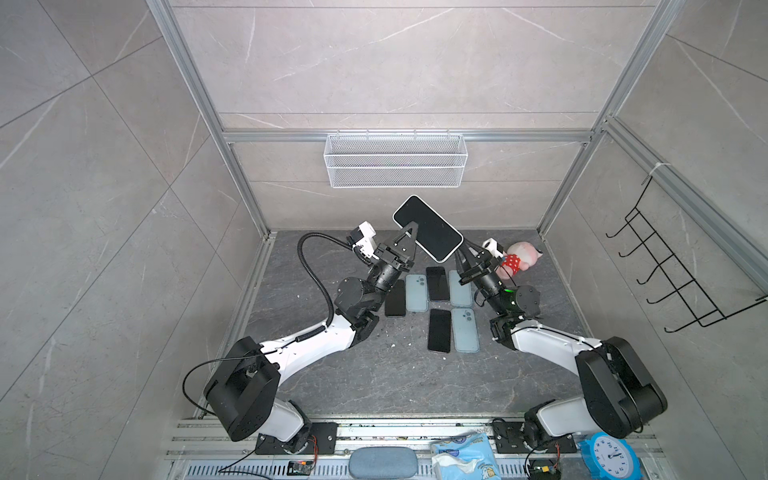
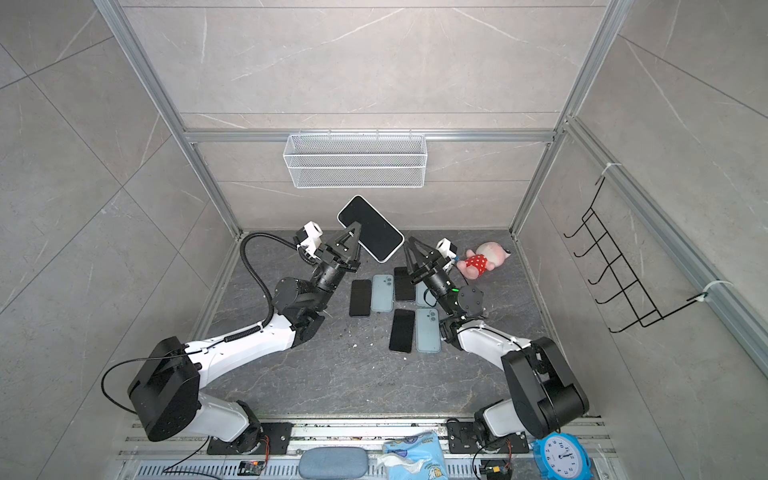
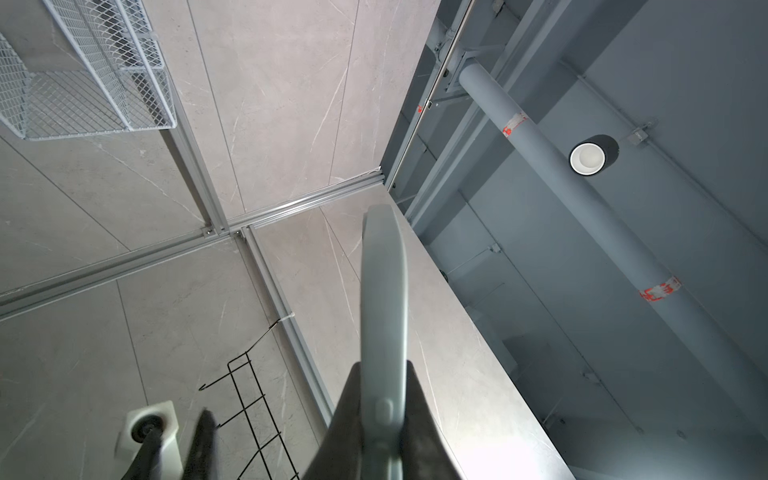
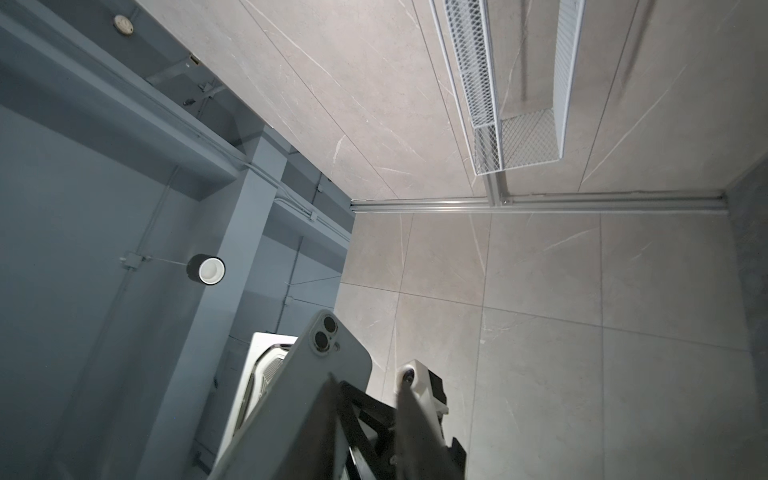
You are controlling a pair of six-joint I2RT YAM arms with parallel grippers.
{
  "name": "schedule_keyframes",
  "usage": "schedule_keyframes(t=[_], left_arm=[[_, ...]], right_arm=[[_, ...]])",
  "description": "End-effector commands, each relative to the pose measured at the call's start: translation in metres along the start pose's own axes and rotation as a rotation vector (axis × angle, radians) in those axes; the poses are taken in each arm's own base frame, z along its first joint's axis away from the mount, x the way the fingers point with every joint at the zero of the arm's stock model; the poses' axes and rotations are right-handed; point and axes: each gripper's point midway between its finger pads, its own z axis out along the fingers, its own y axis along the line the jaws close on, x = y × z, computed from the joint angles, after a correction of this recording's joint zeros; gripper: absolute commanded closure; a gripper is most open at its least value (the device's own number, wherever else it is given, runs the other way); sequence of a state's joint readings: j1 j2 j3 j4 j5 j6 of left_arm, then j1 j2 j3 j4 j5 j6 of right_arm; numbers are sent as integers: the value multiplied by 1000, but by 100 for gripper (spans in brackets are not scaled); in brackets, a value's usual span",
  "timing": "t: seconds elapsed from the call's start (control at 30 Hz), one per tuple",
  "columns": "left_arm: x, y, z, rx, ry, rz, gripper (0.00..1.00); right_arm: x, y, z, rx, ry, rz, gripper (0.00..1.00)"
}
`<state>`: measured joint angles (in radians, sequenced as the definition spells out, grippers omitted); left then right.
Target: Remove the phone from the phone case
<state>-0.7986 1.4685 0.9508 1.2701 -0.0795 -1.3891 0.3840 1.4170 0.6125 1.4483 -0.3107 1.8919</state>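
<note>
I'm seeing the cased phone (image 1: 428,227) hanging over the rear of the table (image 1: 374,374), left gripper (image 1: 410,231) at its left edge, right gripper (image 2: 414,247) just beside its near end, perhaps touching. Spare phones (image 1: 439,330) are lying beneath, plush toy (image 1: 519,257) lying to their right.

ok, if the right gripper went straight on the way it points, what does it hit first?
Most likely the cased phone: the right gripper has its jaws open right at the phone's near end. Beyond that is the left gripper, clamped on the phone. Depth is unclear.
</note>
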Motion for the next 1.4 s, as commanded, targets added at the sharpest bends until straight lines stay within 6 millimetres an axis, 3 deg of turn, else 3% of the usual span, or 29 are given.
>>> schedule_keyframes(t=[0.0,0.13,0.3,0.47,0.87,1.37], left_arm=[[-14,-30,1,45,-61,-3,100],[-18,-17,-1,-33,-88,-4,100],[-16,6,-2,-125,-98,-36,100],[-15,17,-2,-151,-101,-57,100],[-5,26,3,-163,-75,-85,100],[1,26,6,-136,-56,-101,100]], right_arm=[[18,10,-22,-1,47,-165,53],[33,4,-39,45,102,-261,46],[70,10,-34,72,230,-415,45],[86,9,-33,126,275,-515,46],[89,1,-19,108,319,-509,52],[82,-14,-18,147,295,-493,56]])
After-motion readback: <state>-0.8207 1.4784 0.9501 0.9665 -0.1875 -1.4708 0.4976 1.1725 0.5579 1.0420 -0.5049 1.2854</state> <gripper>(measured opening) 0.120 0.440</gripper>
